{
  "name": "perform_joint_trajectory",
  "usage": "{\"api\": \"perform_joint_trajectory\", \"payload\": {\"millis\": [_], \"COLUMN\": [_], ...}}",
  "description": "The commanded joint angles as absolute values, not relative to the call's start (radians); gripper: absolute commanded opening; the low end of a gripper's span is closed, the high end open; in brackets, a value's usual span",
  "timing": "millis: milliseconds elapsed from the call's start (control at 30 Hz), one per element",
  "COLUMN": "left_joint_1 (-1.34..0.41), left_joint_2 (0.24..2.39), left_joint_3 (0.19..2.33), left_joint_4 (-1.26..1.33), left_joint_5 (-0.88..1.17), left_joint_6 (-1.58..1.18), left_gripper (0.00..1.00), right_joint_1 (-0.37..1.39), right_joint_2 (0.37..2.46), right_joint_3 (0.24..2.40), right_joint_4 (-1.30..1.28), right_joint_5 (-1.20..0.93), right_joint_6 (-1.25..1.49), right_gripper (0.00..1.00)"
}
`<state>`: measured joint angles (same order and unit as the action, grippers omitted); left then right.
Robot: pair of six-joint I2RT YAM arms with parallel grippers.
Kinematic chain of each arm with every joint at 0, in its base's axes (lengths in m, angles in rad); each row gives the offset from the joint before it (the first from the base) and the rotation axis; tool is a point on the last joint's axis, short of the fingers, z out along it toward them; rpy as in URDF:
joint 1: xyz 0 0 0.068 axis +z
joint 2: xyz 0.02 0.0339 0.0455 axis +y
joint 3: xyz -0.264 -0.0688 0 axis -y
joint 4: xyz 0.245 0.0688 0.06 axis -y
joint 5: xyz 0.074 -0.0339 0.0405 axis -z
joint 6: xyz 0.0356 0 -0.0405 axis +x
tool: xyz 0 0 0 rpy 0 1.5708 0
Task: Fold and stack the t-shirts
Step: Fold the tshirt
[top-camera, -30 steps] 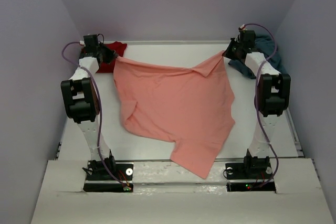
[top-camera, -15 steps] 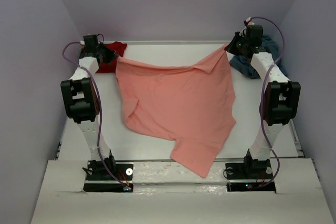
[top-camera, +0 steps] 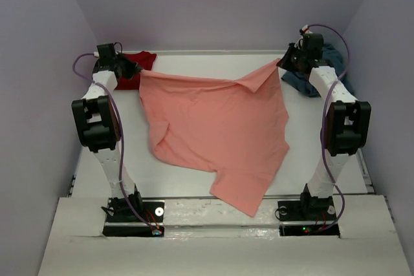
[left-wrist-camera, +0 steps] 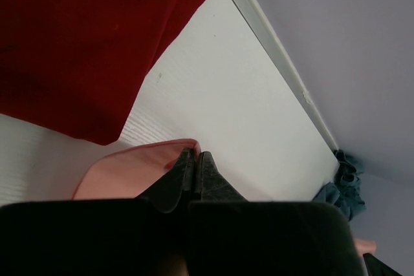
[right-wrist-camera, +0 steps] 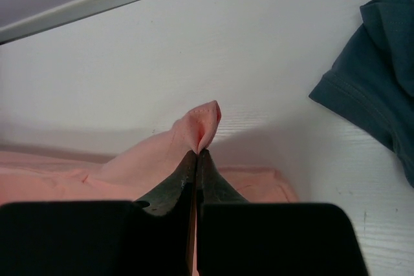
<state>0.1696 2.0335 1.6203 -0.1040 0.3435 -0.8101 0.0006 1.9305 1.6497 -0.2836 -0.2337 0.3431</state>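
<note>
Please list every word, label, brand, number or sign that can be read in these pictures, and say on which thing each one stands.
None: no text can be read in any view.
The salmon-pink t-shirt, the dark red t-shirt and the teal-blue t-shirt show no print or label.
Any marking on the left arm's base is too small to read.

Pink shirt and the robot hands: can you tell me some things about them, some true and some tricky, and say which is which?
1. The left gripper and right gripper both pinch the pink shirt. True.
2. The red shirt lies on top of the pink shirt. False: it lies beside it, at the far left.
3. The blue shirt is at the far right. True.
4. The pink shirt is neatly folded. False: it is spread open and wrinkled.
</note>
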Motion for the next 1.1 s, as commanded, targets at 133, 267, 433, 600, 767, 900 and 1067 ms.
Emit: {"api": "perform_joint_trajectory", "payload": {"millis": [133,267,433,600,767,900,1067], "left_joint_1": [0.189,0.189,0.19,0.189,0.19,0.19,0.192], "left_joint_2": [1.996,1.996,1.993,1.99,1.993,1.994,1.987], "left_joint_3": [1.646,1.641,1.632,1.632,1.635,1.64,1.64], "left_joint_4": [-0.092,-0.094,-0.095,-0.101,-0.112,-0.132,-0.164], "left_joint_5": [0.394,0.414,0.429,0.446,0.471,0.482,0.486], "left_joint_6": [-0.825,-0.831,-0.839,-0.854,-0.871,-0.873,-0.864], "left_gripper": [0.0,0.0,0.0,0.0,0.0,0.0,0.0], "right_joint_1": [-0.005,-0.005,-0.005,-0.005,-0.005,-0.005,-0.005], "right_joint_2": [1.813,1.778,1.738,1.686,1.64,1.606,1.574], "right_joint_3": [1.621,1.594,1.548,1.494,1.433,1.398,1.373], "right_joint_4": [-0.278,-0.287,-0.295,-0.301,-0.305,-0.313,-0.321], "right_joint_5": [-0.261,-0.278,-0.299,-0.311,-0.322,-0.333,-0.334], "right_joint_6": [0.33,0.344,0.356,0.365,0.371,0.376,0.379], "right_gripper": [0.0,0.0,0.0,0.0,0.0,0.0,0.0]}}
